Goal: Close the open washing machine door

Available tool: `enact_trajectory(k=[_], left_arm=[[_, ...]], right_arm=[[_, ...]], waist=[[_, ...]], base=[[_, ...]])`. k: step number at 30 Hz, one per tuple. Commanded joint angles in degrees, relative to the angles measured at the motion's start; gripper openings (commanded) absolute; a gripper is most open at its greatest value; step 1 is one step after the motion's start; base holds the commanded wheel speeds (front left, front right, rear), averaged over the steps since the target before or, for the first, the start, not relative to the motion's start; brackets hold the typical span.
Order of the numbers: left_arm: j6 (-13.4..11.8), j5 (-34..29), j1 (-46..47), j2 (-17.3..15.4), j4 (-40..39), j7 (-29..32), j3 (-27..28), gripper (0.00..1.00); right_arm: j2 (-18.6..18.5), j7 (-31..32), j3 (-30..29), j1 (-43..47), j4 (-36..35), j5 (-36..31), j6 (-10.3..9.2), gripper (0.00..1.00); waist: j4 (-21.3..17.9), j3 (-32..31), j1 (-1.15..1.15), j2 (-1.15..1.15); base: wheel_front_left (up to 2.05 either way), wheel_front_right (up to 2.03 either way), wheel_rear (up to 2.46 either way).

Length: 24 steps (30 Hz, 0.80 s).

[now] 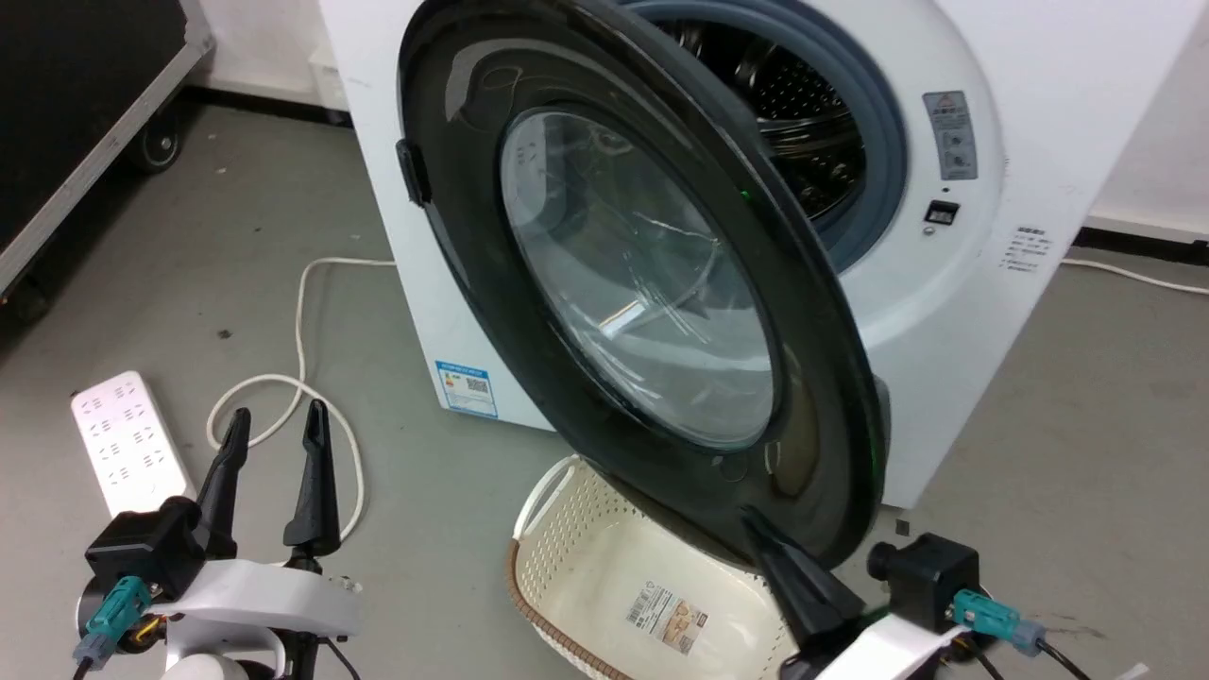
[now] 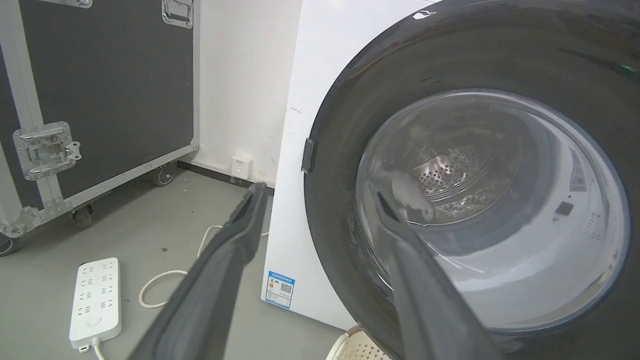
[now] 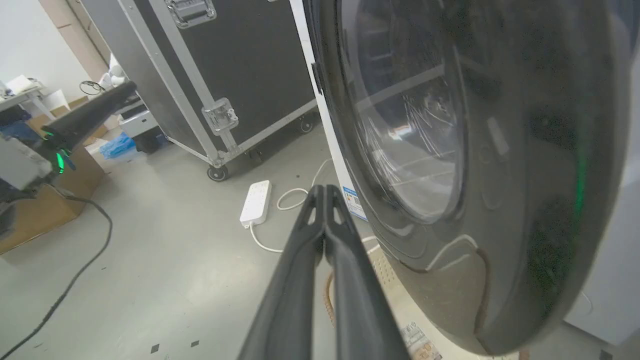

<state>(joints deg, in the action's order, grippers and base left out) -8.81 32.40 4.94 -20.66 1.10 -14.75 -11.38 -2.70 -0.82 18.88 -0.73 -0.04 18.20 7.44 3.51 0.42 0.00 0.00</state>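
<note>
The white washing machine [image 1: 954,312] stands with its glossy black round door [image 1: 642,283] swung open toward me, and the steel drum [image 1: 793,113] shows behind it. A small handle tab [image 1: 413,172] sits on the door's left rim. My right gripper [image 1: 753,521] is shut and empty, its tip at the door's lower edge. In the right wrist view this gripper [image 3: 323,190] lies just left of the door's [image 3: 450,150] outer face; contact cannot be told. My left gripper [image 1: 274,425] is open and empty, low at the left, apart from the door [image 2: 475,210].
A cream perforated basket [image 1: 586,548] sits on the floor under the door's lower rim. A white power strip [image 1: 127,439] and its looped cable [image 1: 302,378] lie left of the machine. A black wheeled flight case [image 2: 100,85] stands further left.
</note>
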Motion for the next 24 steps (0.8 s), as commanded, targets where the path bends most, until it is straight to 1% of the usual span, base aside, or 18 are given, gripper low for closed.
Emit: enact_trajectory(k=[1,7,9,11,12,13,14,15,16,18,24], left_arm=[[0.45,-0.25,-0.57,0.36,-0.26,-0.25,0.23,1.0],[1.11,-0.46,-0.34,0.89,-0.13,-0.25,0.48,1.0],[1.18,-0.48,-0.21,1.01,-0.12,-0.25,0.56,1.0],[1.42,-0.62,0.16,1.42,-0.18,-0.25,0.7,1.0],[1.42,-0.62,0.16,1.42,-0.18,-0.25,0.7,1.0],[1.58,-0.69,0.47,1.65,-0.26,-0.25,0.82,1.0],[1.58,-0.69,0.47,1.65,-0.26,-0.25,0.82,1.0],[1.79,-0.83,0.89,1.82,-0.32,-0.25,0.91,1.0],[1.79,-0.83,0.89,1.82,-0.32,-0.25,0.91,1.0],[2.0,-1.06,1.44,1.97,-0.49,-0.25,1.03,1.0],[2.88,-2.22,4.02,2.43,-1.83,-0.25,1.44,1.0]], right_arm=[[-0.18,0.08,-0.91,-1.09,2.56,0.56,0.05,0.0],[-0.18,-1.98,-6.29,-3.73,9.46,1.23,0.05,0.0],[-0.18,-2.38,-7.4,-4.11,10.03,1.09,0.05,0.0],[-0.18,-3.27,-11.0,-5.43,11.3,0.81,0.05,0.0],[-0.18,-3.27,-11.0,-5.43,11.3,0.81,0.05,0.0],[-0.18,-3.76,-13.52,-6.86,11.97,0.23,0.05,0.0],[-0.18,-3.76,-13.52,-6.86,11.97,0.23,0.05,0.0],[-0.18,-4.25,-16.01,-8.8,12.73,-0.38,0.05,0.0],[-0.18,-4.25,-16.01,-8.8,12.73,-0.38,0.05,0.0],[-0.18,-4.66,-18.32,-11.32,13.79,-1.01,0.05,0.0],[-0.18,-6.18,-24.44,-21.57,19.3,-3.56,0.05,0.0]], waist=[[0.76,0.55,0.0,0.0],[2.04,1.69,0.0,0.0],[2.19,1.92,0.0,0.0],[2.54,2.64,0.0,0.0],[2.54,2.64,0.0,0.0],[2.68,3.29,0.0,0.0],[2.68,3.29,0.0,0.0],[2.84,4.05,0.0,0.0],[2.84,4.05,0.0,0.0],[2.99,5.08,0.0,0.0],[3.6,9.91,0.0,0.0]], base=[[0.0,0.0,0.0],[0.0,0.0,0.0],[0.0,0.0,0.0],[0.0,0.0,0.0],[0.0,0.0,0.0],[0.0,0.0,0.0],[0.0,0.0,0.0],[0.0,0.0,0.0],[0.0,0.0,0.0],[0.0,0.0,0.0],[0.0,0.0,0.0]])
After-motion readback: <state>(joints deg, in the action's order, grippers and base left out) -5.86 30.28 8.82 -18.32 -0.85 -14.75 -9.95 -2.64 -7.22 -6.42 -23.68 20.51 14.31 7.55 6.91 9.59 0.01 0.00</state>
